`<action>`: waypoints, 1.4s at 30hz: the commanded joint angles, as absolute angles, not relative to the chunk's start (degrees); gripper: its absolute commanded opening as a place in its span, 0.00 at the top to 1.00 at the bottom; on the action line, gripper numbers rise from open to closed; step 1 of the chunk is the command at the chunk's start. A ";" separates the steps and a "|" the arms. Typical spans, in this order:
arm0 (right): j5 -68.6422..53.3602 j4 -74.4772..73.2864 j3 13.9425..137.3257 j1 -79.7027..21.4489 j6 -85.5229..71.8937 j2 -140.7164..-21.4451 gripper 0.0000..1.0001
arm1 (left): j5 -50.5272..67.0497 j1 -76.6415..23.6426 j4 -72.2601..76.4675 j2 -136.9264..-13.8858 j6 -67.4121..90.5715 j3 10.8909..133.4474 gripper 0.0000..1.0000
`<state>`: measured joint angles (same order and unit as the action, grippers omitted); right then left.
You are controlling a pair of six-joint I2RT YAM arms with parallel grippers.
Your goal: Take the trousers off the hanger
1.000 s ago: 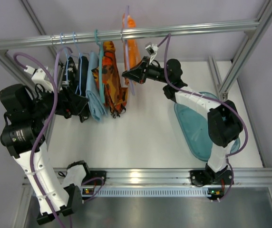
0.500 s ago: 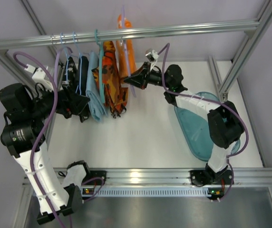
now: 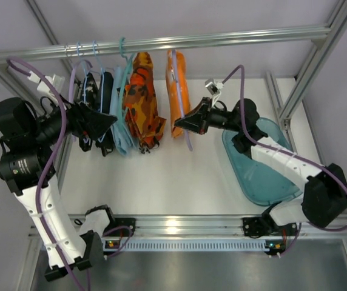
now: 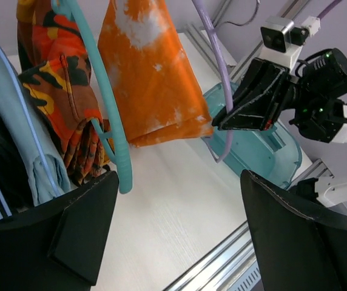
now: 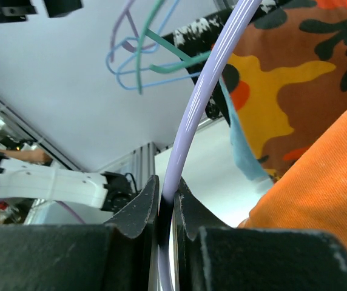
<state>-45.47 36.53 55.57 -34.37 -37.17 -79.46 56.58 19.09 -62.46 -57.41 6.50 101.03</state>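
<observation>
One hanger (image 5: 187, 127) clamped by right gripper (image 5: 166, 205); left gripper (image 4: 179, 188) gapes wide; white table (image 3: 179, 176), metal rail (image 3: 234, 39).

Robotics lab: aluminium-extrusion frame (image 3: 252, 34) around white table (image 3: 179, 176).

Overall light: bright, even and soft, falling from above the trousers (image 3: 178, 91); colours read true.
Shadows: faint and soft-edged on the table (image 4: 161, 200) below the trousers.
Glare: one white hot spot on the metal rail (image 3: 173, 225), well nearer the camera than the trousers.
Left wrist focus: trousers crisp; the left gripper (image 4: 179, 188) in front of them is dark and soft.
Right wrist focus: hanger (image 5: 188, 121) beside the trousers sharp; right gripper (image 5: 166, 185) nearly black, featureless.
Distortion: top-view frame bars splay outward away from the trousers.
</observation>
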 commanded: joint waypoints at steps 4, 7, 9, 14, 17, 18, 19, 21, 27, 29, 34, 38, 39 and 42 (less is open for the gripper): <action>-41.75 40.10 55.73 -34.80 -37.09 -63.40 1.00 | 61.43 19.25 -49.05 -63.71 17.22 107.83 0.14; -38.68 34.92 53.35 -34.89 -38.93 -58.47 1.00 | 59.86 17.32 -46.15 -66.00 20.91 109.16 0.15; -36.40 32.27 51.86 -35.07 -38.94 -56.17 1.00 | 56.54 14.43 -44.40 -67.06 22.41 109.86 0.15; -32.18 26.11 49.93 -34.98 -39.02 -50.19 1.00 | 50.01 0.18 -38.60 -70.48 27.93 108.03 0.16; -29.72 22.33 49.83 -35.33 -37.01 -47.73 1.00 | 49.40 -3.77 -34.46 -72.67 30.58 106.88 0.16; -28.31 21.45 49.83 -35.33 -36.39 -47.20 1.00 | 49.22 -4.91 -34.02 -73.38 30.76 107.14 0.14; -27.69 19.79 50.01 -35.33 -35.69 -46.33 1.00 | 48.87 -7.97 -30.97 -73.74 31.46 106.53 0.14; -26.81 18.46 50.71 -35.42 -34.81 -46.06 1.00 | 47.29 -12.11 -27.18 -74.53 31.64 105.04 0.14; -28.38 17.84 53.87 -35.25 -32.17 -45.17 1.00 | 43.06 -31.52 -8.80 -77.07 36.11 96.07 0.13; -28.91 17.84 54.93 -35.42 -32.60 -45.35 1.00 | 43.07 -34.18 -5.64 -77.96 38.93 93.61 0.13; -30.14 18.89 55.37 -35.33 -33.84 -45.79 1.00 | 40.88 -40.51 5.26 -80.42 42.71 89.05 0.15; -30.93 19.86 55.46 -35.33 -34.36 -45.62 1.00 | 39.29 -41.22 9.57 -82.53 46.05 87.89 0.18; -30.94 19.95 55.37 -35.33 -34.54 -45.62 1.00 | 39.37 -41.22 10.54 -82.96 46.84 87.89 0.19; -30.85 21.17 54.85 -35.33 -35.33 -45.61 1.00 | 39.29 -41.66 14.41 -84.37 51.14 87.54 0.28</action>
<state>-28.10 4.73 49.23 -34.74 -39.18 -48.10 40.42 -40.58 4.32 -82.85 46.15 87.79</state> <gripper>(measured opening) 0.066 0.735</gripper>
